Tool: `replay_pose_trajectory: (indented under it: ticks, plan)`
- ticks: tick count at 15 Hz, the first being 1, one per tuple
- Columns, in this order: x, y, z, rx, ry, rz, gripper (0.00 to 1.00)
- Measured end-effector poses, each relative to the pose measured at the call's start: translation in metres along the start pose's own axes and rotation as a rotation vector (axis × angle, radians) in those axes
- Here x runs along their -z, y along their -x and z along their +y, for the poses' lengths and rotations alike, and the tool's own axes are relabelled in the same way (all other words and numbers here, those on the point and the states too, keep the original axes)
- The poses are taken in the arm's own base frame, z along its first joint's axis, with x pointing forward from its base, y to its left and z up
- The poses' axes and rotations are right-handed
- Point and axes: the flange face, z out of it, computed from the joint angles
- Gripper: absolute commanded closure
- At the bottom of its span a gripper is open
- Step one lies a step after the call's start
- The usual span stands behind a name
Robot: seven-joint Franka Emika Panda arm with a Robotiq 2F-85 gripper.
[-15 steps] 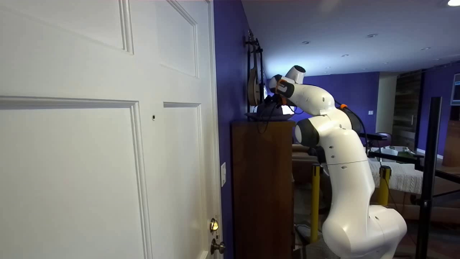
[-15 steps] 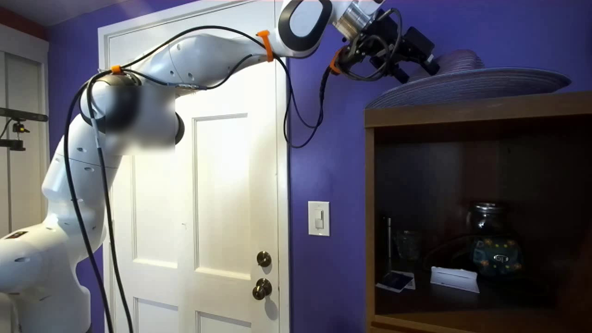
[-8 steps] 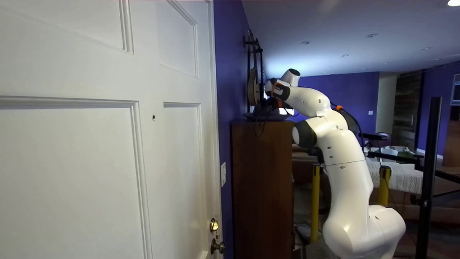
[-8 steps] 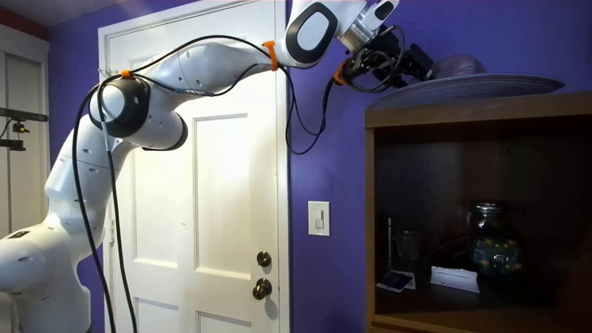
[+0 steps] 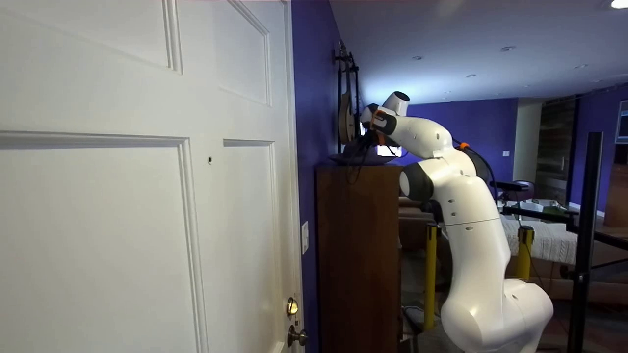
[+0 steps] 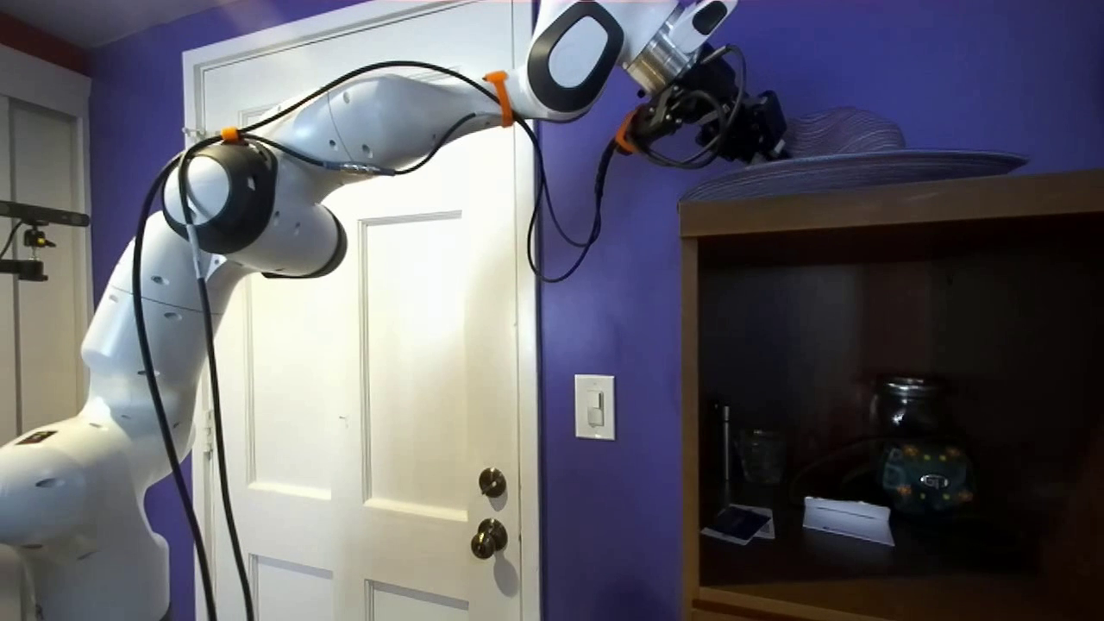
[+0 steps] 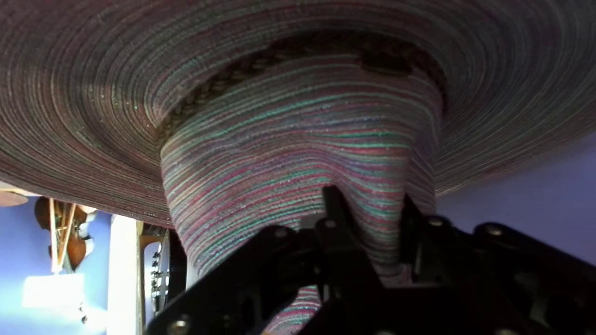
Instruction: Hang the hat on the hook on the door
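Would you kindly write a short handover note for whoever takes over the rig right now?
Gripper: at the crown of the hat; whether it has closed on it, I can't tell.
Hat: on top of the brown cabinet.
Hook: possibly the dark dot on the white door, too small to confirm.
Done: gripper positioned at the hat.
To do: secure the hold, lift the hat, carry it to the door and hang it.

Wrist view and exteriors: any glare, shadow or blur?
Wrist view: fingers dark and slightly soft against the hat, lower left partly overexposed. In an exterior view: bright patch on the door, deep shadow inside the cabinet. In an exterior view: ceiling light blown out.
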Motion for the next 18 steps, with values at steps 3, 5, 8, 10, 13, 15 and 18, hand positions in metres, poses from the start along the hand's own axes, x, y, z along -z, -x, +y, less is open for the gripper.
replay_pose_trajectory:
  ticks: [3,5,8,10,13,15,18]
  plan:
    - [0.014,0.003,-0.004,-0.009,-0.032,-0.066,1.00]
    - [0.030,0.007,-0.007,-0.026,-0.061,-0.135,0.99]
    - [0.061,0.013,-0.011,-0.079,-0.095,-0.224,0.99]
    - [0.081,0.018,-0.016,-0.122,-0.120,-0.278,0.99]
    - [0.106,0.026,-0.029,-0.197,-0.186,-0.348,0.99]
    - [0.119,0.030,-0.038,-0.271,-0.215,-0.374,0.99]
    - [0.130,0.035,-0.057,-0.340,-0.253,-0.399,0.96]
